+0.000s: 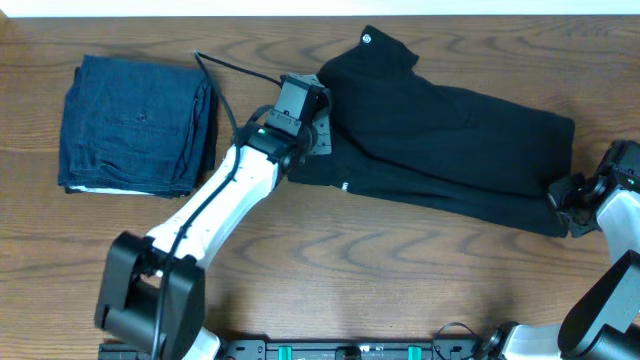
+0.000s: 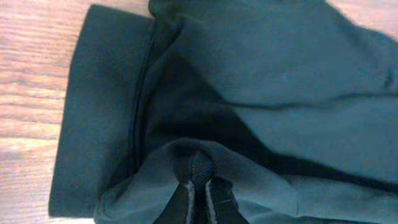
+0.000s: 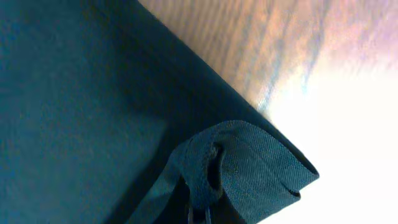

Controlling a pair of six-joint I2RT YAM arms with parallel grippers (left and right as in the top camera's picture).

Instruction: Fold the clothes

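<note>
Both sets of jaws are pressed shut on cloth. The left gripper [image 2: 199, 188] has a small bunched ridge of fabric nipped between its fingertips. The right gripper [image 1: 560, 197] pinches a rolled corner of hem, which in the right wrist view curls over the fingers and hides most of them.

What they hold is the plain black short-sleeved T-shirt of soft fabric [image 1: 450, 140]. It lies as a long band on the brown wood-grain table [image 1: 400, 290], running from the middle of the far edge toward the right edge. The left grip is at the band's left end, close to a small white logo [image 1: 343, 185]. The right grip is at the band's near right corner, close to the table's right edge. A round neck label [image 1: 366, 40] shows on the part nearest the far edge. A dark blue denim-like folded garment [image 1: 135, 125] rests by the left edge, well apart from the shirt.

The shirt looks already doubled lengthwise, so the step in hand is probably a fold made with both ends held. The next move calls for letting go of the two ends. The held edge must be laid down square as the grips let go. Uneven lowering would drag the lower layer and wrinkle it.
</note>
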